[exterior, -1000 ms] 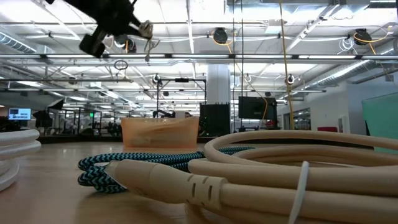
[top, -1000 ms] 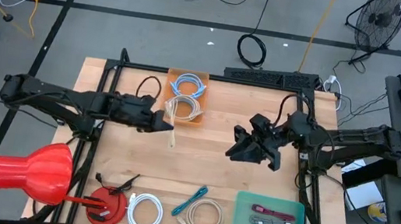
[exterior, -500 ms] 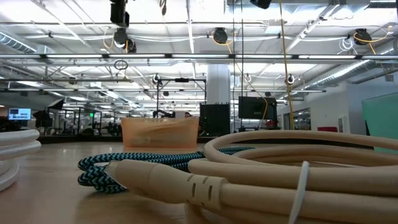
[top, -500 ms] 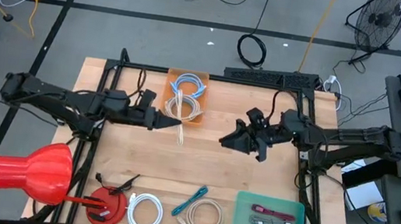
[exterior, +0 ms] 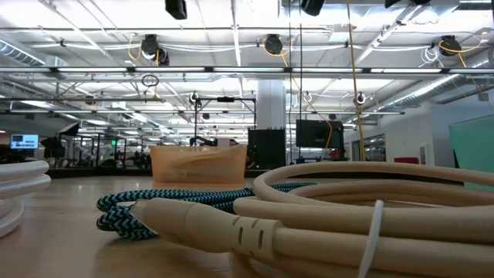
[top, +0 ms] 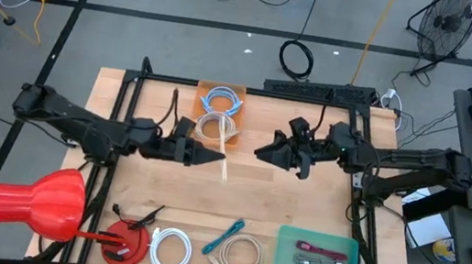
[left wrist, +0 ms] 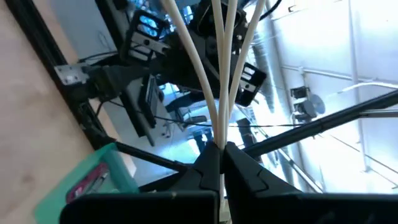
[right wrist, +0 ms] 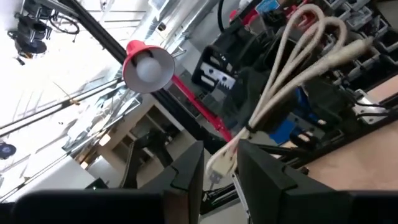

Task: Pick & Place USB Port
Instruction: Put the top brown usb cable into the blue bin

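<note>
Left gripper (top: 214, 158) pinches the beige cable (top: 215, 129) above bare mid-table; right gripper (top: 263, 152) faces it, fingers parted.

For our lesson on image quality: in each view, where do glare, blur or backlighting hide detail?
Low view: the beige cable close to the lens is soft. Left wrist view: bright windows backlight the left gripper, leaving it a silhouette. Right wrist view: glare washes out the part beside the red lamp.

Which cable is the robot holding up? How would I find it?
Start at the orange bin at the table's far edge. Just in front of it, the left gripper pinches a cream cable. Unlike the coils lying near the table's front edge, it hangs in the air.
</note>
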